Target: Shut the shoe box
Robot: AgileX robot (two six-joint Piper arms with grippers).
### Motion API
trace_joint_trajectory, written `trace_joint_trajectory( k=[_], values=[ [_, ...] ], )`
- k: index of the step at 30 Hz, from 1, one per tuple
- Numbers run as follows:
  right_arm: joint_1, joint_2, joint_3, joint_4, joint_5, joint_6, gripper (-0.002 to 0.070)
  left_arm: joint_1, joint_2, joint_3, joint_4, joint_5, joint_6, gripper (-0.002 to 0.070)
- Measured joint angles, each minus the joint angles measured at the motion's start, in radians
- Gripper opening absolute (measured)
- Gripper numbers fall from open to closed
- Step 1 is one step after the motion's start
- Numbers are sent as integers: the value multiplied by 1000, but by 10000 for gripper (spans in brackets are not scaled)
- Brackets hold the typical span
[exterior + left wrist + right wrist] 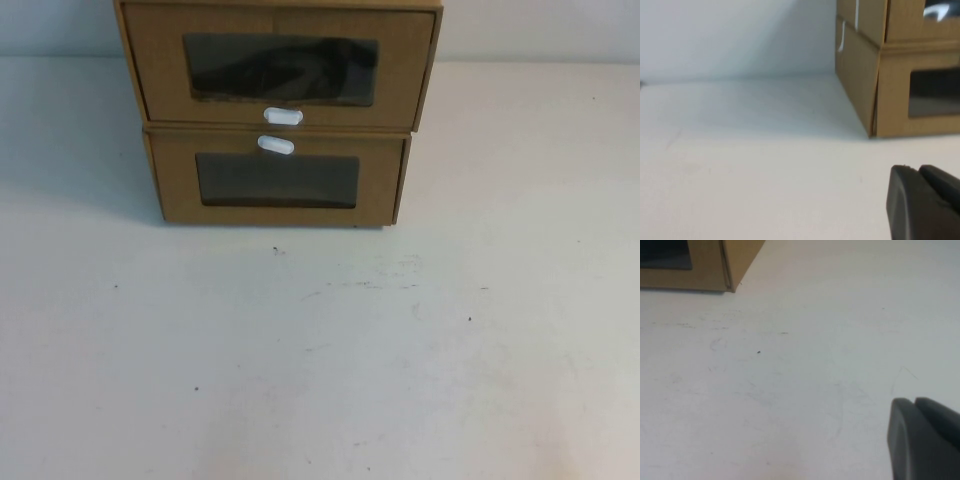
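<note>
Both claws sit low over the white table, well clear of the two stacked boxes.

Left gripper (925, 200) shows only as a dark tip in its wrist view, near the left front corner of the lower box (277, 180), and whether it is apart or together cannot be told; the same goes for the right gripper (925, 435), off that box's right front corner. White table (320, 350), scuffed and speckled with a few dark dots, runs back to a plain pale wall (730, 35). Two brown cardboard boxes are stacked at the back, each with one dark window and one white tab. Upper one is the shoe box (277, 65), its tab (283, 116) below its window, its front standing slightly forward of the lower box's.
</note>
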Motion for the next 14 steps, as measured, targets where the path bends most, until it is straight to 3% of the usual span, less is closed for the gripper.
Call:
trace_joint_trajectory(
  k=[7,14],
  values=[
    [0,0,0,0,0,0,-13,1,0,0,61,210,-46,-3],
    [0,-2,0,0,0,0,-13,2,0,0,64,223,-48,-3]
  ],
)
